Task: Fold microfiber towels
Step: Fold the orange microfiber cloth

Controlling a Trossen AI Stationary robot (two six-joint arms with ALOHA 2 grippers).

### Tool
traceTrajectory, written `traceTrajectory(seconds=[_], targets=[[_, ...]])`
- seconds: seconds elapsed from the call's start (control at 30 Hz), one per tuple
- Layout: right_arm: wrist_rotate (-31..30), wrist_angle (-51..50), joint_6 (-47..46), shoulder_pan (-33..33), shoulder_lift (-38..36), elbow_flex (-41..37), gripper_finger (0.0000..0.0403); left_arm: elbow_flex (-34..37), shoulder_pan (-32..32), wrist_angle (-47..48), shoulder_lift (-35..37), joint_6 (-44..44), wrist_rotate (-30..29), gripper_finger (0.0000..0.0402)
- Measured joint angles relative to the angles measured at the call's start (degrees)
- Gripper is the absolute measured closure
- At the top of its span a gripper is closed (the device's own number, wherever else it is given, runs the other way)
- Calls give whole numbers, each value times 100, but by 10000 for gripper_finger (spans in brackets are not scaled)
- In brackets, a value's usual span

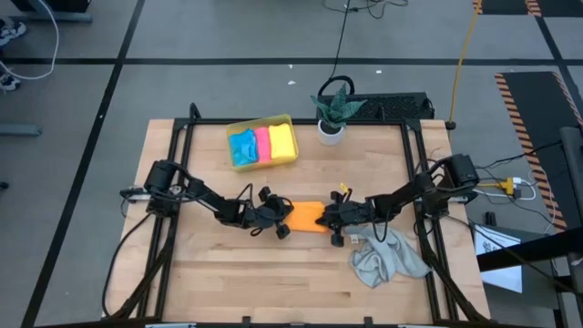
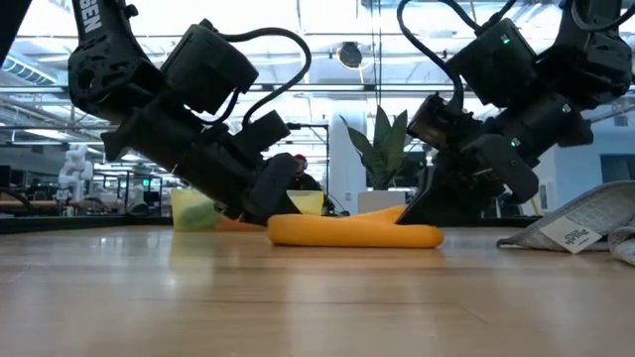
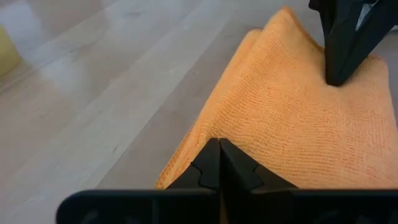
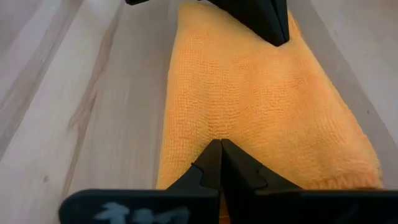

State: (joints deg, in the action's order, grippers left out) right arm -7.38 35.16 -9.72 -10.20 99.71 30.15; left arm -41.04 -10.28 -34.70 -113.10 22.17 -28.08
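A folded orange towel lies as a short thick strip at the table's middle, flat on the wood. My left gripper is shut at its left end, and my right gripper is shut at its right end. They face each other along the strip. Each wrist view shows the other arm's dark fingers at the strip's far end. A grey towel lies crumpled on the table near my right arm. Blue, pink and yellow towels sit folded in the yellow tray. My left gripper pinches the orange towel's left end at its fingertips, slanting down from the table's left and lying along the strip. The cloth puckers toward the tips; how many layers I cannot tell. The towel rests on the table. My right gripper pinches the orange towel's right end at its fingertips, slanting down from the table's right and lying along the strip. A small dimple in the cloth runs into the tips; how many layers I cannot tell. The strip lies flat on the wood.
A potted plant stands at the far edge, right of the tray. Black frame rails run along the table's left and right sides. Bare wood lies near the front edge and at the left.
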Motion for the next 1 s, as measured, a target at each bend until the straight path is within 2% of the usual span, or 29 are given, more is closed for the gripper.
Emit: traceTrajectory(seconds=[0.23, 0.4, 0.6, 0.8, 1.0], targets=[[1, 531, -56, -4, -258, -22, 403, 31, -132, 156, 295, -91, 20, 382], [-89, 897, -326, 86, -259, -20, 403, 24, -248, 64, 543, -250, 23, 396], [-1091, 424, -528, 192, -261, -20, 403, 22, -271, 26, 511, -256, 41, 386], [-1213, -117, -808, 291, -261, -20, 403, 22, -289, 449, 494, -195, 318, 389], [-1210, -273, -935, 304, -261, -19, 403, 22, -386, 515, 494, -195, 316, 394]])
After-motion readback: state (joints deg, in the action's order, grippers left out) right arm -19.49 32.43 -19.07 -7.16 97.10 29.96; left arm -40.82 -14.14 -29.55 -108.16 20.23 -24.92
